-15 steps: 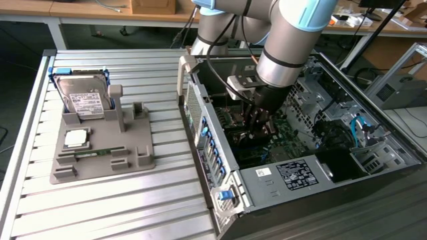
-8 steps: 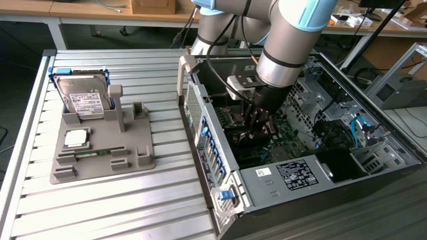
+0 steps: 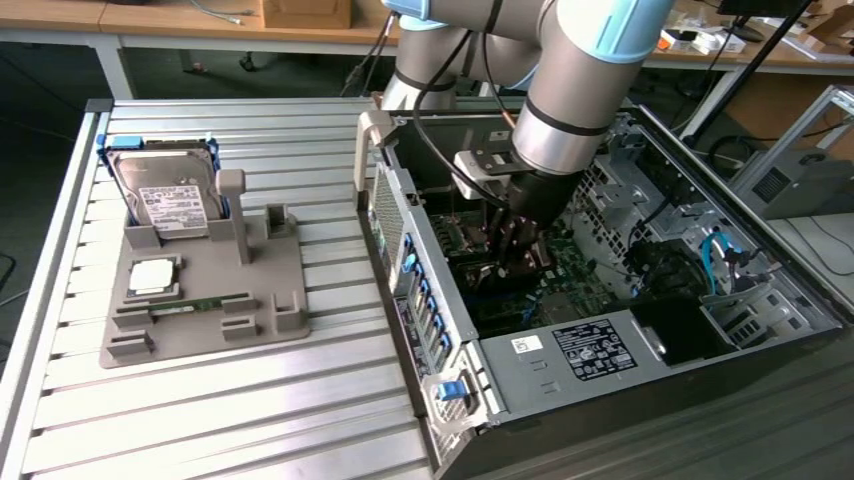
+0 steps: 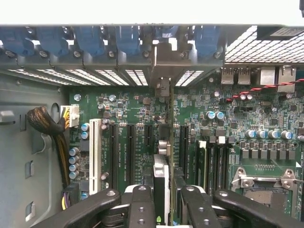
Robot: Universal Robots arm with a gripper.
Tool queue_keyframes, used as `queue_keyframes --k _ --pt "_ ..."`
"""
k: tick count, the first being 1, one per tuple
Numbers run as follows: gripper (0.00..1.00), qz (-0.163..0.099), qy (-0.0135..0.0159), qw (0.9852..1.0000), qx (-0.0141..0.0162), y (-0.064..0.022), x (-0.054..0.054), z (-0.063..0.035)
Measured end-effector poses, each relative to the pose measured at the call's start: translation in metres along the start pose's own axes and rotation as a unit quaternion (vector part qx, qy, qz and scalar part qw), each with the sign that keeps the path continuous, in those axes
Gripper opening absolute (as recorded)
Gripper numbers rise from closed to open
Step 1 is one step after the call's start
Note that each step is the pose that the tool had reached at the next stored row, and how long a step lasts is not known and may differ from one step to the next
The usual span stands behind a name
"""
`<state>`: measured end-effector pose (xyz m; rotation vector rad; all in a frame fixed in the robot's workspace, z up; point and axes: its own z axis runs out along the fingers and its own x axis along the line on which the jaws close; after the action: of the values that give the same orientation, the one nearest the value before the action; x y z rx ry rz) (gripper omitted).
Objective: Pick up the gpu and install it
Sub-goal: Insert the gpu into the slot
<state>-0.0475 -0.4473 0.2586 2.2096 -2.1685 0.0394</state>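
Note:
My gripper (image 3: 521, 255) is down inside the open computer case (image 3: 400, 200), over the green motherboard (image 4: 133, 114). It is shut on the gpu (image 4: 161, 175), which the wrist view shows edge-on between the two black fingers (image 4: 142, 204). The card stands upright over the black expansion slots (image 4: 129, 152), and its silver bracket (image 4: 164, 61) reaches to the case's rear slot openings. In the exterior view the gpu (image 3: 518, 268) is a dark shape under the wrist, close to the board. Whether its edge sits in a slot I cannot tell.
A grey fixture tray (image 3: 200, 320) on the exterior view's left holds a hard drive (image 3: 167, 195), a processor (image 3: 154, 275) and a memory stick (image 3: 200, 303). Inside the case are a white slot (image 4: 96, 149), a cable bundle (image 4: 47, 123), blue bracket latches (image 4: 90, 40) and the processor socket (image 4: 266, 185).

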Motion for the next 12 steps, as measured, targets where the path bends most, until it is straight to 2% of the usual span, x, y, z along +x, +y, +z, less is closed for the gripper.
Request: queue_keyframes --k 12 --pt "0.27 0.000 0.0001 1.0000 0.0001 0.0001 0.0004 -0.0075"
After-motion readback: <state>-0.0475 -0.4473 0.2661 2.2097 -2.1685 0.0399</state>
